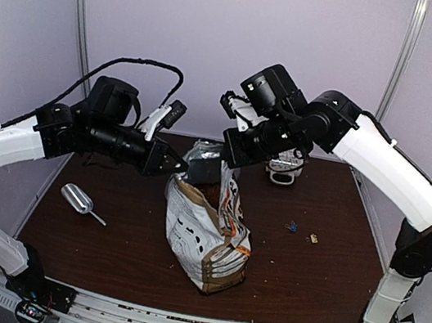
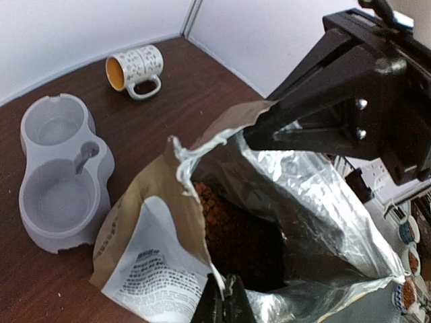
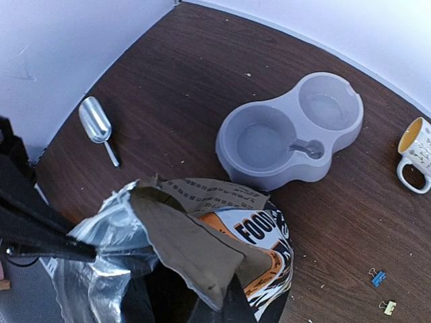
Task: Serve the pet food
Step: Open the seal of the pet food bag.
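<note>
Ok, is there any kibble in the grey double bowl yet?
No: both wells of the grey double bowl are bare in the right wrist view, while the kibble sits inside the open bag.

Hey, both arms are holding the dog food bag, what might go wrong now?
The left end effector and right end effector pinch the bag by its thin rim; pulling apart might tear or tip it, spilling the pet food. The scoop lies apart on the table, so freeing an arm may let the mouth sag shut.
</note>
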`<action>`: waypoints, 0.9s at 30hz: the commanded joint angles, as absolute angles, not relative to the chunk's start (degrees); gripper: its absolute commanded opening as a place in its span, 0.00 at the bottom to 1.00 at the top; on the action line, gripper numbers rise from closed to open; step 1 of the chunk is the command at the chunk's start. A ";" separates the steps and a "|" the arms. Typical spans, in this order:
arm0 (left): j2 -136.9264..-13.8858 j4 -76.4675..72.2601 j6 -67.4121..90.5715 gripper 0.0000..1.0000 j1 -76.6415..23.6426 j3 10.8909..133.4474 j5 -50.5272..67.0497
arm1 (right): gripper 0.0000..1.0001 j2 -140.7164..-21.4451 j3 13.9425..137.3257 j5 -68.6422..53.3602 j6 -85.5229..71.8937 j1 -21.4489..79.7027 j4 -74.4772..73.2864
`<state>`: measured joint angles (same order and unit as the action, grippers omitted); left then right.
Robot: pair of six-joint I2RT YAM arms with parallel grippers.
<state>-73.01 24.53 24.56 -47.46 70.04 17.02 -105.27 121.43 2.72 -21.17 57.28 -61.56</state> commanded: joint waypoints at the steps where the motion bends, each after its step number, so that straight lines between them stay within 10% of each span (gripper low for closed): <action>1: -71.27 23.20 20.44 0.00 -42.05 83.12 25.75 | 0.00 -98.54 121.36 -7.11 -19.60 56.87 -58.84; 11: -80.43 31.88 19.40 0.00 -37.27 92.05 31.27 | 0.00 -96.00 110.21 -4.29 -26.71 58.37 -50.18; 19: -78.62 33.53 22.57 0.72 -40.47 87.68 26.55 | 0.00 -94.89 106.06 2.07 -28.21 59.11 -45.17; 27: -78.79 44.78 22.54 0.97 -45.25 87.27 9.17 | 0.00 -94.18 104.45 5.03 -26.65 59.50 -44.13</action>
<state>-79.20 40.21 22.24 -44.18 87.33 20.38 -97.71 105.03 0.93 -27.38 59.44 -48.77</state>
